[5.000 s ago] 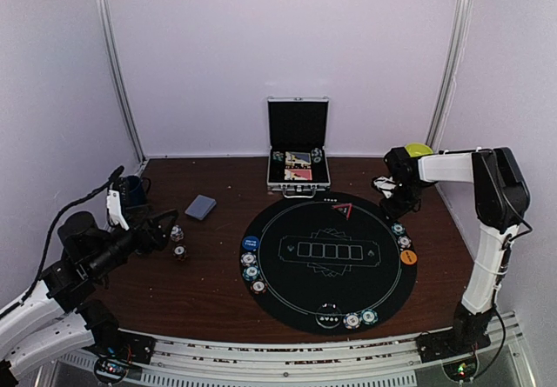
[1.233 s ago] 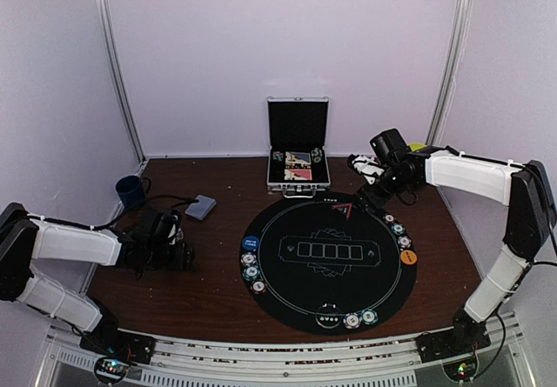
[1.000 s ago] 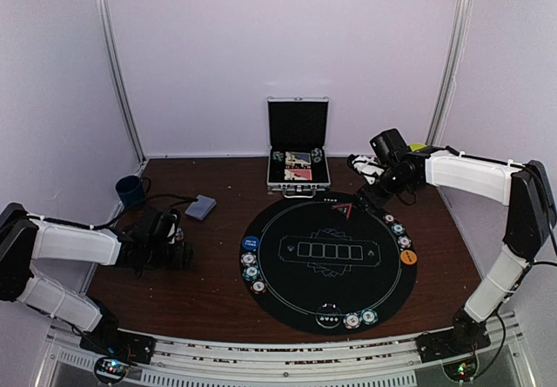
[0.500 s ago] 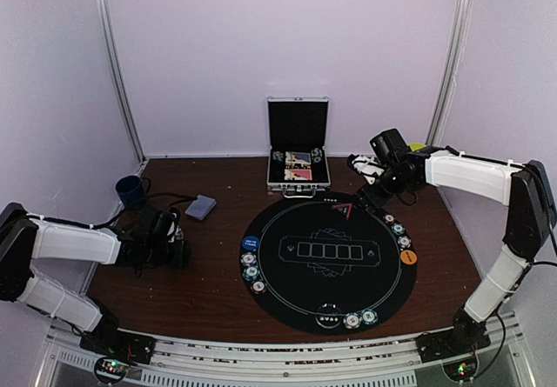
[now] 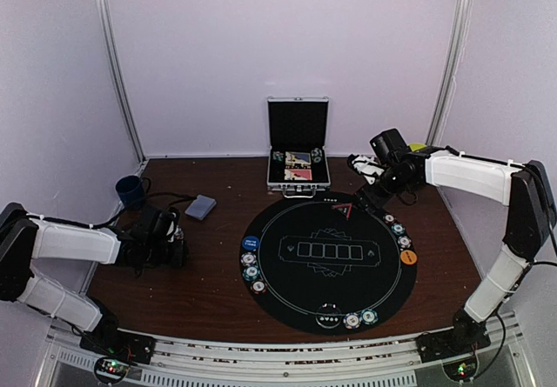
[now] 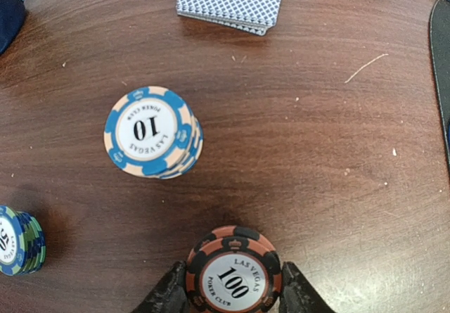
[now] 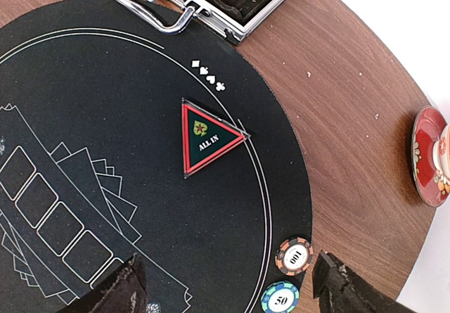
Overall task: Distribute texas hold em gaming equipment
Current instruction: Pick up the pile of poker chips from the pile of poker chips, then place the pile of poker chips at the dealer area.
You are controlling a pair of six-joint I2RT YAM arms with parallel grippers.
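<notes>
Closing since a moment ago, the left gripper (image 6: 232, 285) now squeezes the red chip stack (image 6: 233, 269) to lift it, while the right gripper (image 7: 229, 279) hangs spread wide and empty.

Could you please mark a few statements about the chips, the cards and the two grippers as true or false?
1. The left gripper grips the red 100 chip stack from both sides. True.
2. The blue 10 chip stack sits on the black mat. False: it stands on the bare wooden table, apart from the other stacks.
3. The right gripper is clamped on the ALL IN triangle. False: it is open and holds nothing, and the triangle lies free on the black mat.
4. The silver case stands with its lid up. True.
5. The card deck lies face up. False: its patterned back faces up.
</notes>
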